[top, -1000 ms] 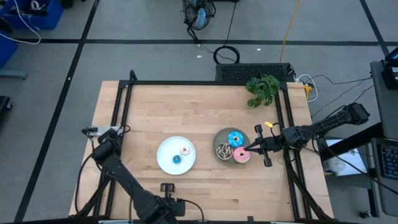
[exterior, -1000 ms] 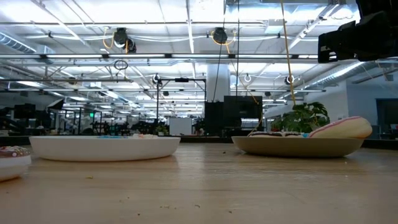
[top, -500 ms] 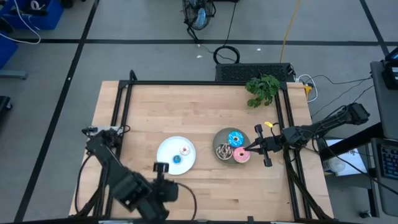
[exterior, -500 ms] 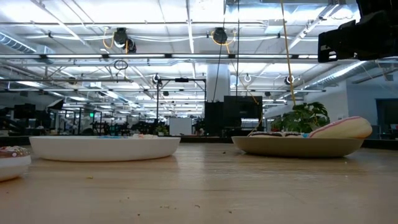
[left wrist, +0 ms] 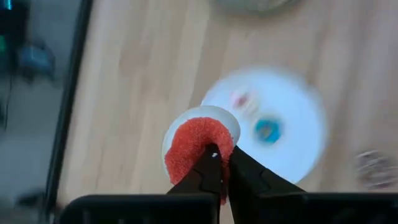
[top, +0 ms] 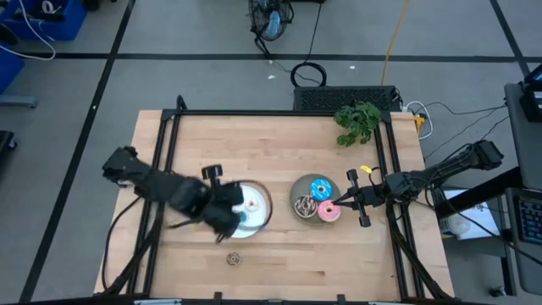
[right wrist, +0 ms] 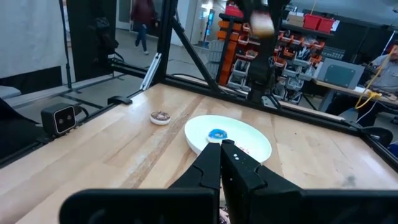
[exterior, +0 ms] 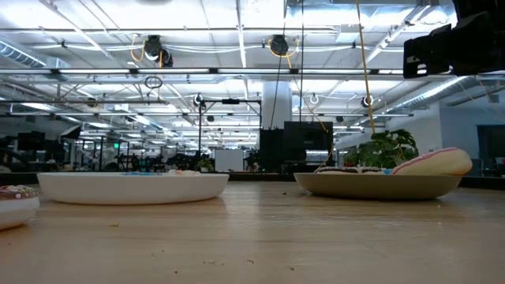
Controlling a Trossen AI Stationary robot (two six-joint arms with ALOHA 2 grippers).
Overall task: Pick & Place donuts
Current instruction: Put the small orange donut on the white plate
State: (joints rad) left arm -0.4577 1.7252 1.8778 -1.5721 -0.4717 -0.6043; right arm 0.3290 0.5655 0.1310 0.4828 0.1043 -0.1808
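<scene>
My left gripper (top: pixel 227 216) (left wrist: pixel 221 155) is shut on the tiny red donut (left wrist: pixel 198 147) above the white plate (top: pixel 258 203). That plate holds the tiny blue donut (left wrist: pixel 268 130) and the tiny white one (left wrist: pixel 242 99). The tiny brown donut (top: pixel 233 258) lies flat on the table near the near edge. The blue sprinkled (top: pixel 320 188), brown drizzled (top: pixel 303 206) and pink (top: pixel 329 213) donuts sit on the grey-green plate (top: pixel 296 188). The pink one leans tilted on that plate's rim (exterior: pixel 434 162). My right gripper (top: pixel 339 203) (right wrist: pixel 221 146) is shut, raised above the pink donut. My left gripper pinches the red donut's ring (left wrist: pixel 208 149) between its two fingertips, coming from above and pointing down. The donut is lifted clear, high above the white plate's far-left rim. Its pale underside (left wrist: pixel 211 115) faces the plate.
A green plant sprig (top: pixel 357 121) lies at the far right corner. A black frame (top: pixel 169 135) runs along the table's left, far and right sides. Bare wood lies between the plates and the far edge.
My left arm has swung up from the table's near edge toward the far side, and its gripper now hangs over the white plate's far-left rim. The tiny brown donut, which that gripper covered before, now shows on the table.
</scene>
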